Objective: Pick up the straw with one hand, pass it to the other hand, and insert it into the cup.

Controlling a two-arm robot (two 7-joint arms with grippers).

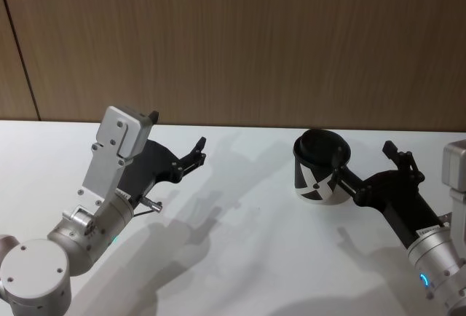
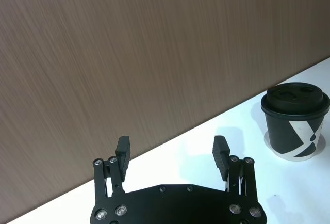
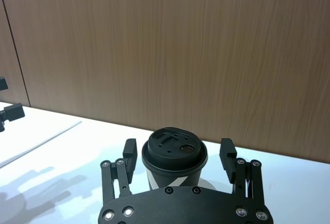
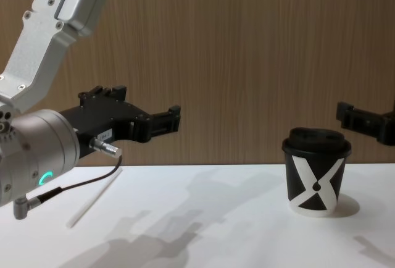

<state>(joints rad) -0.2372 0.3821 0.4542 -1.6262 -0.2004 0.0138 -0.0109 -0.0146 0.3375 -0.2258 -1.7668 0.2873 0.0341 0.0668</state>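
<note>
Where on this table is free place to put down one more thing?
The middle of the table, between the straw on the left and the cup on the right, is bare. Crowded: by the cup, where the open right hand hovers, and around the straw, under the wrist of the open left hand.

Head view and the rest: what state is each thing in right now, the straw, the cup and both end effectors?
straw: lying flat on the table, not gripped
cup: upright, lid on, no straw in it
left end effector: open, empty, raised above the table
right end effector: open, empty, close to the cup
</note>
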